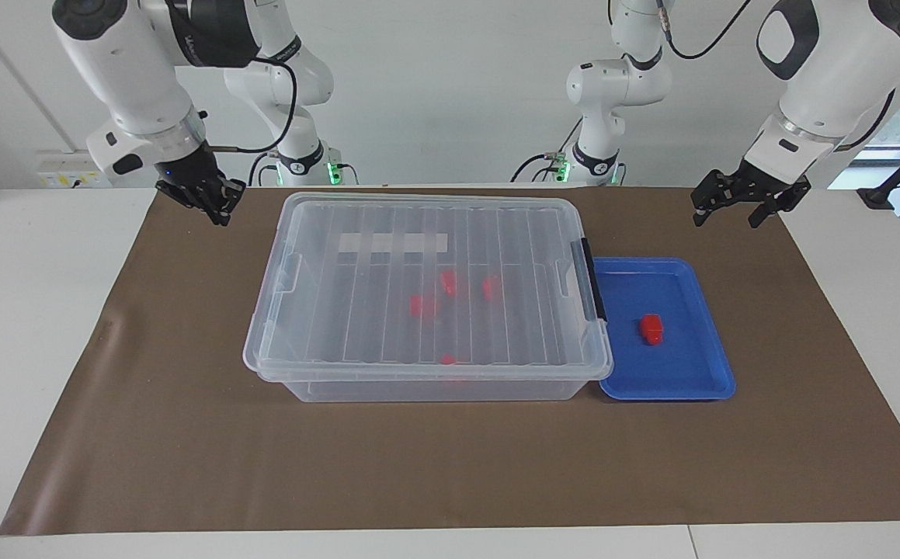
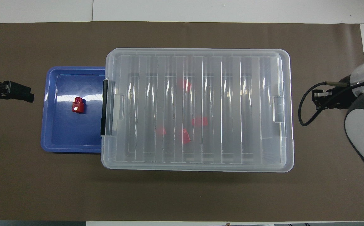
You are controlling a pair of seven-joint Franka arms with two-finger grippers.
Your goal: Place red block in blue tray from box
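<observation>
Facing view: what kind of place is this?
Likely a robotics lab: several white robot arms mounted along a white table covered with a brown mat, against a plain wall with a power outlet.

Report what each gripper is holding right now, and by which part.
Nothing is held. The left gripper hangs open and empty over the mat near the blue tray; the right gripper is up beside the box, with nothing in it.
</observation>
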